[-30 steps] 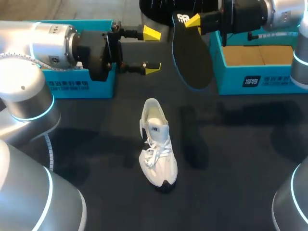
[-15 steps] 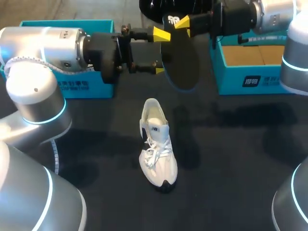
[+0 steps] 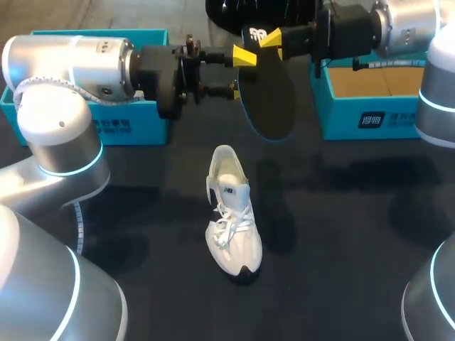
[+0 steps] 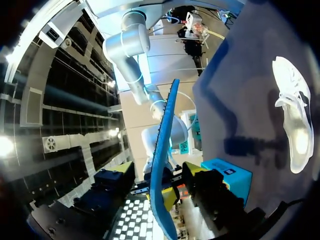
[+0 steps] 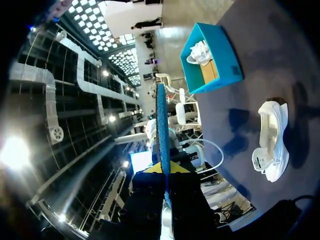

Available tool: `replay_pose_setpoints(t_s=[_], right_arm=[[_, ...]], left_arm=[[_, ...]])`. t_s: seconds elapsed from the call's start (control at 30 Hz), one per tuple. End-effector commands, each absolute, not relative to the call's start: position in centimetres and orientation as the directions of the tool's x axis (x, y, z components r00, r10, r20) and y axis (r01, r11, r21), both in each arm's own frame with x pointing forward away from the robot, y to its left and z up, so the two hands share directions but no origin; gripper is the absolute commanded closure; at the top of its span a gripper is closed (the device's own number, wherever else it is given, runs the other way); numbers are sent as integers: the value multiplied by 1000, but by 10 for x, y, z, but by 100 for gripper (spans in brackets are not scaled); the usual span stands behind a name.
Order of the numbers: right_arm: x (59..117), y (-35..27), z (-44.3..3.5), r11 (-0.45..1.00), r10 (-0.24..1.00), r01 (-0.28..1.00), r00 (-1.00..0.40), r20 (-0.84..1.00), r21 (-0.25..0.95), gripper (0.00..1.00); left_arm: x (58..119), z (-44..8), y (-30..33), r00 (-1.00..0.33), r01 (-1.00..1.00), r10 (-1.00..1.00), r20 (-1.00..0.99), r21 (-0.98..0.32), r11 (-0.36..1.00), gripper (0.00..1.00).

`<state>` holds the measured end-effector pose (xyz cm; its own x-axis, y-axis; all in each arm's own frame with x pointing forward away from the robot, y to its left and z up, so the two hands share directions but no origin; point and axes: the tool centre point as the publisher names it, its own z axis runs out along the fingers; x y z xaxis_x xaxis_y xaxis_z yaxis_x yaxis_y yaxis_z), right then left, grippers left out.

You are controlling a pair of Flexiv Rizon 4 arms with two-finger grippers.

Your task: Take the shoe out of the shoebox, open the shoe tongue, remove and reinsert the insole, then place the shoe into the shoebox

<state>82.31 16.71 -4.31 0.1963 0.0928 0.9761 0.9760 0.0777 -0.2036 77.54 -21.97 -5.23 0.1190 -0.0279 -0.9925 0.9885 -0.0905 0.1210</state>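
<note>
Left hand (image 3: 239, 73) now straddles insole (image 3: 271, 101)

- light falls from overhead; the dark table (image 3: 355, 227) takes little of it and looks dim.
- the white shoe (image 3: 231, 213) is the brightest thing, nearly washed out in the left wrist view.
- a soft shadow of the insole (image 3: 270, 99) lies on the table just beside the shoe.
- pale highlights streak the silver shell of the left arm (image 3: 71, 60).
</note>
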Motion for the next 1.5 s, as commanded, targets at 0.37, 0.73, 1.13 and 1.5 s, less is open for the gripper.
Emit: replay_pose_setpoints(t_s=[0.37, 0.73, 1.13, 1.5], right_arm=[[821, 170, -44, 68, 82, 977, 195, 977, -201, 100], [821, 175, -48, 70, 61, 979, 188, 980, -192, 100], [815, 163, -48, 46, 70, 997, 62, 996, -65, 0], [779, 126, -44, 36, 80, 996, -84, 993, 81, 0]], left_arm=[[772, -54, -232, 124, 986, -51, -991, 129, -104, 69], [775, -59, -232, 108, 987, -48, -993, 113, -110, 100], [778, -61, -215, 73, 991, -47, -996, 78, -109, 100], [777, -59, -196, 64, 993, -43, -997, 68, -96, 100]])
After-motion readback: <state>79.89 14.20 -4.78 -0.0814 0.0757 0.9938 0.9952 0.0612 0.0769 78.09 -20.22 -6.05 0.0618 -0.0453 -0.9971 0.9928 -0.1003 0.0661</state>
